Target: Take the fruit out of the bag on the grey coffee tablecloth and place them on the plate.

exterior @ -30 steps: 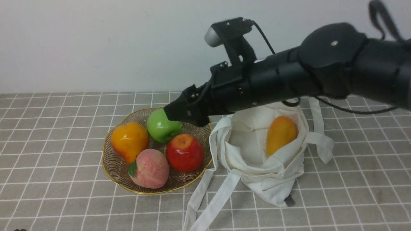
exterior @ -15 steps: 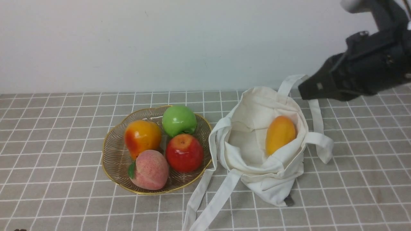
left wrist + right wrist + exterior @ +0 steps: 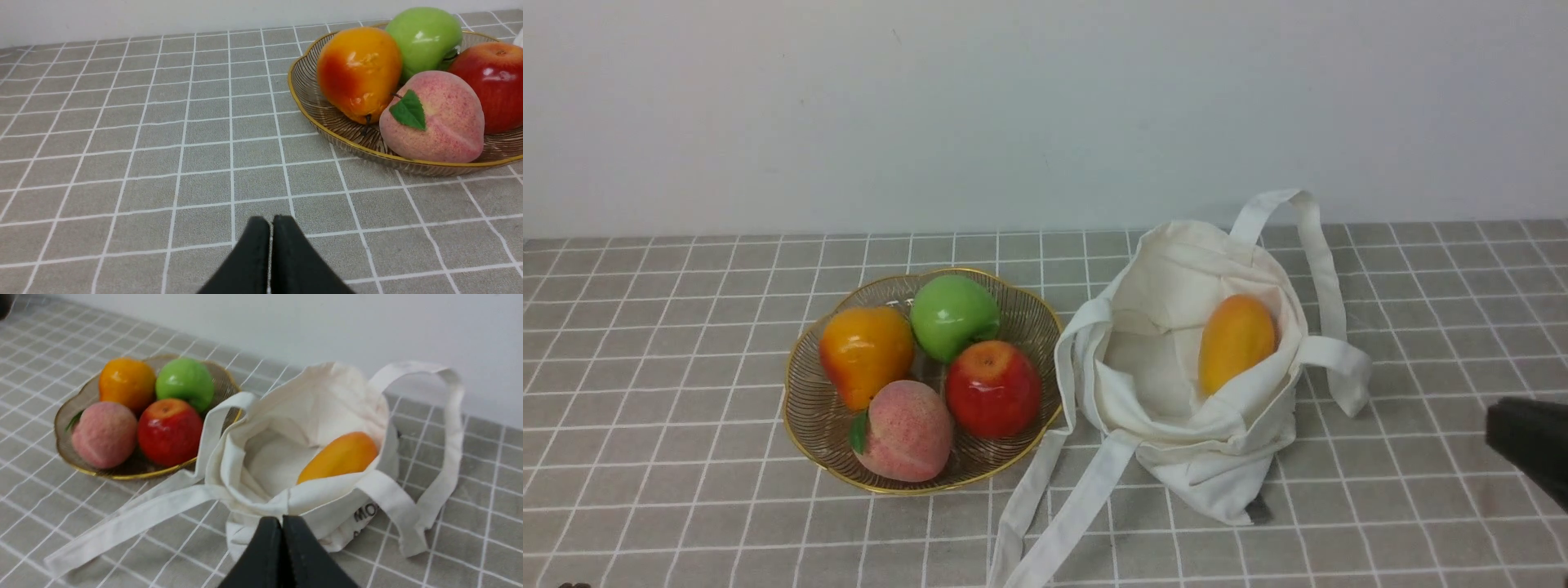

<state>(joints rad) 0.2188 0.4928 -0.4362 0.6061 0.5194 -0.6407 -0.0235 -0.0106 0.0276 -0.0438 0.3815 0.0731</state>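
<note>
"Over on the plate [image 3: 805, 425], the green apple [image 3: 953, 316] sits with the orange pear [image 3: 866, 353], the red apple [image 3: 992, 388] and the peach [image 3: 905, 429]. So what is left?"

"The mango [image 3: 1236, 341]. It lies inside the bag [image 3: 1176, 278], toward its right side. The bag sits on the grey tablecloth [image 3: 686, 506], just beside the plate."

"Is any gripper holding something?"

"No. The right gripper [image 3: 282, 522] is pinched tight with nothing in it, held up off to the right of the bag. The left gripper [image 3: 271, 222] is pinched tight too, and empty, over bare cloth near the plate."

"How should the right one get the mango?"

"I think it must open wide first. Then it should come down from above, through the bag's open top. The near edge of the bag is bunched up against the mango, and a strap [image 3: 1327, 359] hangs just beside it, so it must not pinch cloth. It should grab the mango across its thin middle, because it looks smooth and slippery, and lift straight up."

"The plate looks full."

"Yes, only a little bare room shows near the rim. It should set the mango down softly so nothing rolls out."
</note>
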